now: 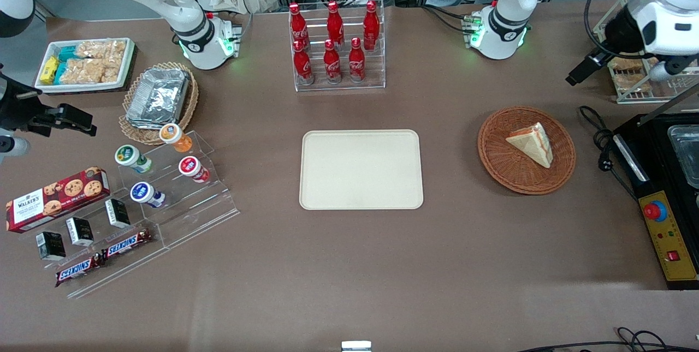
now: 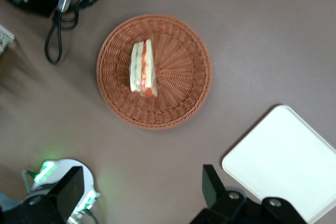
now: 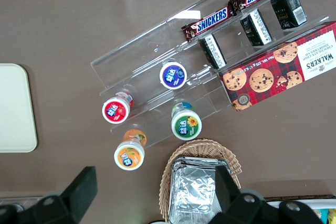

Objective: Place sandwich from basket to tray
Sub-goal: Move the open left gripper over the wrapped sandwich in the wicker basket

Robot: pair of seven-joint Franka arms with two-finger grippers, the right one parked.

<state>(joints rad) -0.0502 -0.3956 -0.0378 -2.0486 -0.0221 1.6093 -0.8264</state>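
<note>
One sandwich (image 1: 531,143) lies in the round reddish-brown basket (image 1: 502,161), its pale bread wedge off-centre, toward the rim nearer the working arm's end of the table, its orange-red filling edge showing. Bare brown table (image 1: 469,243) rings the basket on every side, and a clear strip of it separates the basket from the cream tray (image 1: 361,169), which lies flat with nothing on it. High above, toward the working arm's end, the left arm hangs with its gripper (image 2: 142,192) pointed down at the basket; the sandwich sits below it, well apart. Its two dark fingers (image 2: 211,186) stand spread wide with nothing between them. A black cable (image 2: 56,30) coils on the table near the basket, not touching it.
</note>
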